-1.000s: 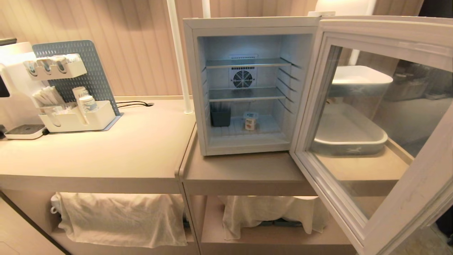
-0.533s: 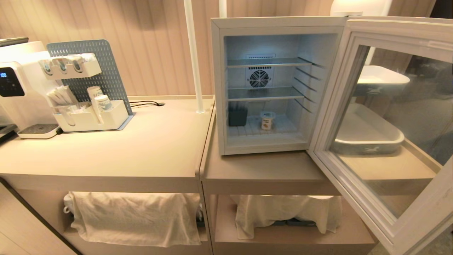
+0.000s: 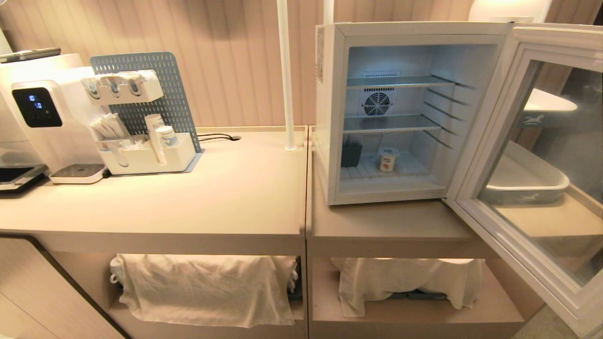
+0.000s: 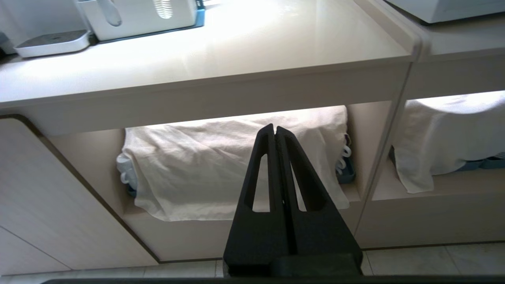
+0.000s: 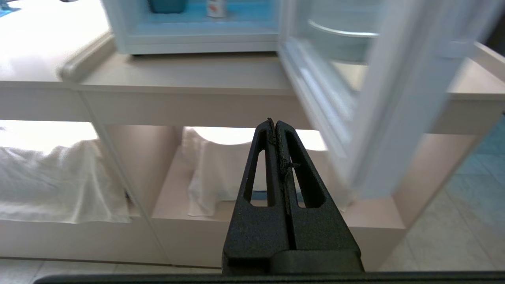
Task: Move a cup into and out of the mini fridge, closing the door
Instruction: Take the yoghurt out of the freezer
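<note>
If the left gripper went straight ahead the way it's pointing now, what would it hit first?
Probably the white cloth draped over the lower shelf under the counter. The shut left gripper points right at it, though the gap between them is hard to judge.

A: Item one, head view: we log warm, even light on the counter (image 3: 188, 197); cool bluish glow inside the mini fridge (image 3: 330, 117); soft reflections on the door (image 3: 541, 165) glass; straight lines bowing near the edges.

B: Item two, wrist views: we note blown-out glare on the countertop in both, shaded lower shelves, and the door smeared with blur in the right one.
</note>
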